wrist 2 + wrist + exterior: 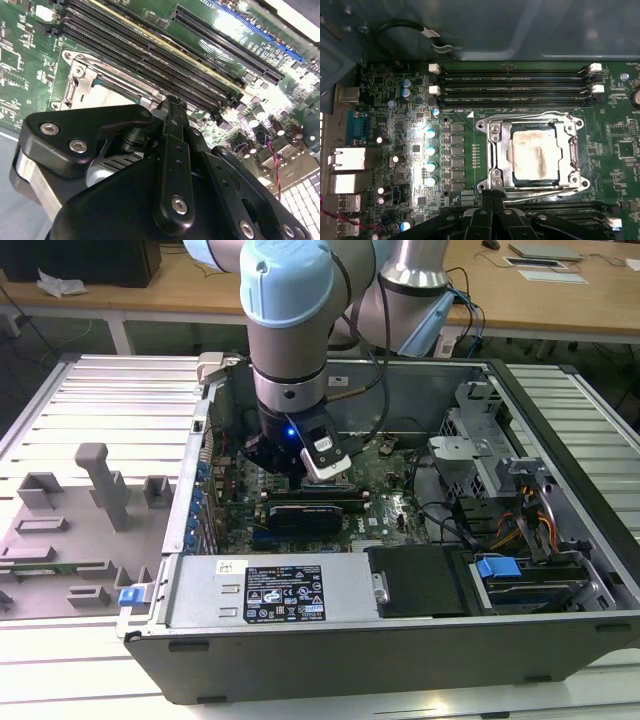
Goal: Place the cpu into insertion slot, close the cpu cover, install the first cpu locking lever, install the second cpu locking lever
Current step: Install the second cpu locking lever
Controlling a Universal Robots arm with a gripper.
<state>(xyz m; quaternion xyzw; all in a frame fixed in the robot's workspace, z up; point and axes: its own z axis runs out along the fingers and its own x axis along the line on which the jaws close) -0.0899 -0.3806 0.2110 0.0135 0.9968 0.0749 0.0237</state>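
Hovering jaws pinched together, gripping nothing, at the socket's edge | cpu seated in insertion slot, cpu cover lying flat over it, chip showing through its window | locking lever along the near edge | judgement: press squarely on the lever, keep off the memory slots on the green motherboard.

Camera layout over the open computer case

The case is seen from above and outside; the motherboard is viewed closely in both wrist views.
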